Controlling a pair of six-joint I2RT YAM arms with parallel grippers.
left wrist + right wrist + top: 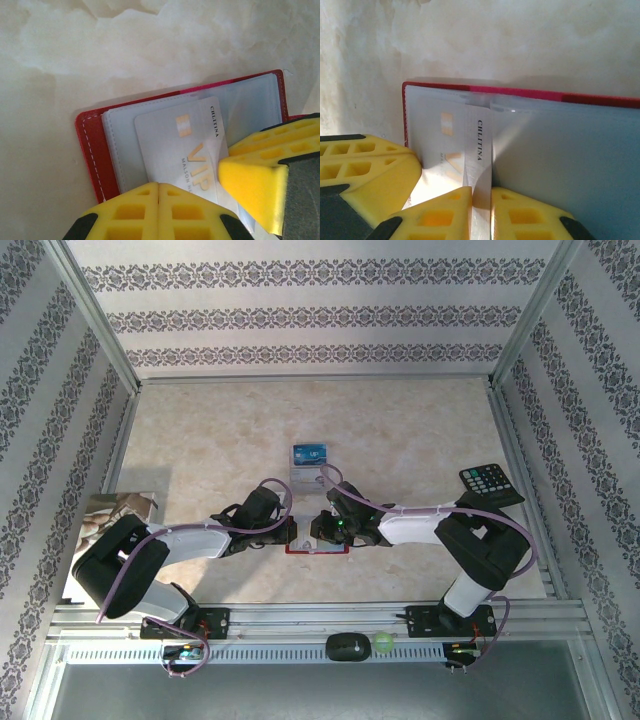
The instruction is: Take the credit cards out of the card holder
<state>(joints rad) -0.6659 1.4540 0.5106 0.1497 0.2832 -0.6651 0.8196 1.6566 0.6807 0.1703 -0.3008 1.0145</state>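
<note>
The card holder (pixel 318 551) lies open on the pale marbled surface (pixel 400 440), near its front edge and midway between the two arms. It is a small red wallet with white stitching along its border. Inside are frosted clear plastic sleeves (pixel 120 145) stacked like pages.

A silver card (pixel 170 145) sits in the sleeves. It has a gold chip mark, large gold letters "VIP" and the word "CHLITINA" along one edge. Through the plastic most of the card looks dulled. The strip with the word looks brighter, as if it were past the sleeve's edge.

The right gripper (pixel 481 210) comes in over the wallet. Its yellow jaws are closing on that bright strip of the silver card, with only the thin card between them. The left gripper (pixel 158 210) is at the near edge of the wallet with its jaws pressed fully together. I cannot tell whether they hold the sleeve or the card.

A blue card (pixel 310 453) lies flat on the surface beyond the wallet, apart from it. A black calculator rests far to the right, by the right arm.
</note>
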